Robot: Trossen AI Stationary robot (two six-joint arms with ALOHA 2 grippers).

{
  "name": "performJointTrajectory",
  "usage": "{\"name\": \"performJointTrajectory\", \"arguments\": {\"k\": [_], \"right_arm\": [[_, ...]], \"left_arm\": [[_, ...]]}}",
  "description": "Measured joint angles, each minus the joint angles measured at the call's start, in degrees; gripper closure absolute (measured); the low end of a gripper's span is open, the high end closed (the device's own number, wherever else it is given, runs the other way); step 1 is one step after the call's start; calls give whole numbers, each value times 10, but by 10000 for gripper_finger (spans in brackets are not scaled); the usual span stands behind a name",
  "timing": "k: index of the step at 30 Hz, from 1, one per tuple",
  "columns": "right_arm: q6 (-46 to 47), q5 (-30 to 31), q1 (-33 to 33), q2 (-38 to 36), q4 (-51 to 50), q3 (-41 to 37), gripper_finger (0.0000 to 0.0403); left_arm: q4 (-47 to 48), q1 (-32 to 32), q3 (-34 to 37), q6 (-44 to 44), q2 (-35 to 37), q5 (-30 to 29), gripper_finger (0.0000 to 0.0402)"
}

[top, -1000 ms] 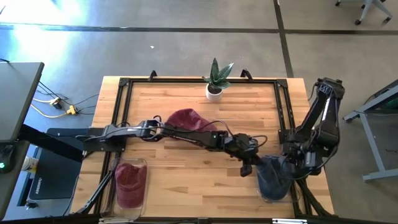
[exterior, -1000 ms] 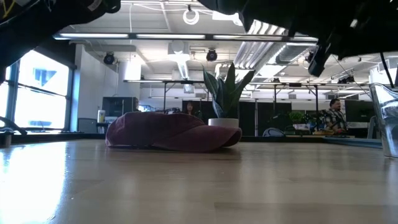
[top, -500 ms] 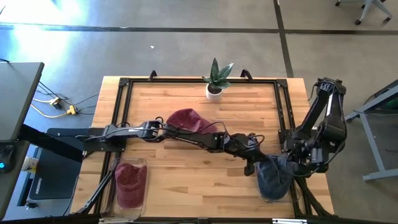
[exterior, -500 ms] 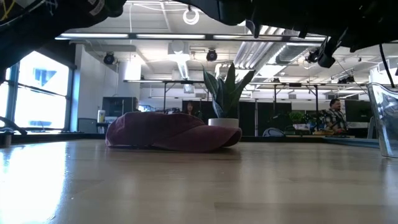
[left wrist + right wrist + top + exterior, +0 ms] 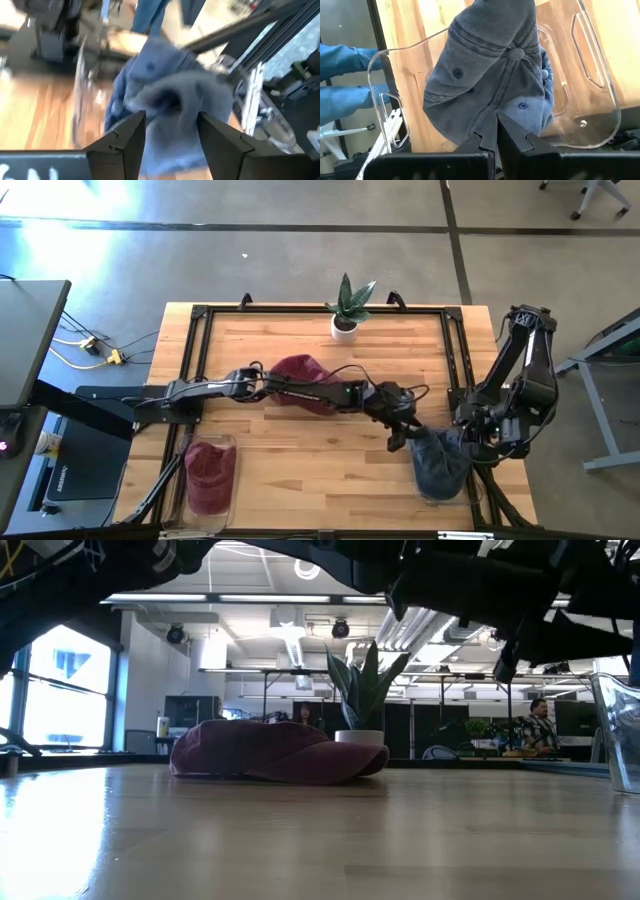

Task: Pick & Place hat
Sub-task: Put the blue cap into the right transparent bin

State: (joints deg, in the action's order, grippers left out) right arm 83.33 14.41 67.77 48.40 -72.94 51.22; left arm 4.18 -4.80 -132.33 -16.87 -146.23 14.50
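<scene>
Left gripper (image 5: 167, 131) jaws released, spread just short of the blue-grey denim cap (image 5: 440, 460), which hangs from the right gripper over the clear plastic tray (image 5: 600, 107) and looks blurred there. Right gripper (image 5: 495, 131) jaws clenched on the cap. Maroon cap (image 5: 270, 752) lies on the wooden counter (image 5: 290, 470) beyond.

A crumpled blue-grey hat (image 5: 440, 463) hangs over the clear bin (image 5: 600, 95) at the table's right front corner.

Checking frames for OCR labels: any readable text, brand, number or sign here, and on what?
None can be read.
White marks on the left pincer's wrist body in its own view: cut off and blurred, unreadable.
Blue hat, maroon hat, clear bin, plant pot: no print visible.
</scene>
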Motion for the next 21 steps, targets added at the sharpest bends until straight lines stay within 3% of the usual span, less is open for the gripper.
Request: {"name": "performJointTrajectory", "arguments": {"k": [9,12,21], "right_arm": [[10,-29,0,0,6,0,401],[15,-32,0,0,7,0,397],[17,-37,0,0,22,0,399]], "left_arm": [[77,-1,-1,0,59,23,268],[98,-8,0,8,57,2,295],[18,-33,-4,36,15,-64,394]]}}
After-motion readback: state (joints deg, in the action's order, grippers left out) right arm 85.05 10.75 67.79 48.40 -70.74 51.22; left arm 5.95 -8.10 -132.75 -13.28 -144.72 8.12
